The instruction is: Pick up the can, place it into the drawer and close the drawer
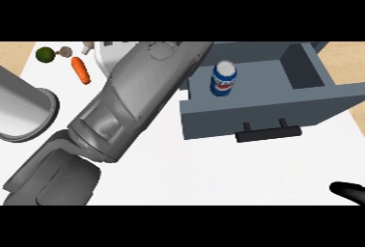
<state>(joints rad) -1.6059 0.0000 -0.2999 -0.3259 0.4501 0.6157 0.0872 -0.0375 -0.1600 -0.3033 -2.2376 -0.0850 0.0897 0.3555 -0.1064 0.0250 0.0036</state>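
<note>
Inside the open grey drawer [285, 103], near its left wall, the can [224, 79] stands upright: blue and white with a red band. Right hand [349, 191], below the drawer: finger state cannot be told; left hand is hidden.

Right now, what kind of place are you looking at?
Most likely a kitchen counter. A white worktop holds a grey drawer standing open with a can upright inside, and at the far left lie a carrot and a green lime-like fruit.
</note>
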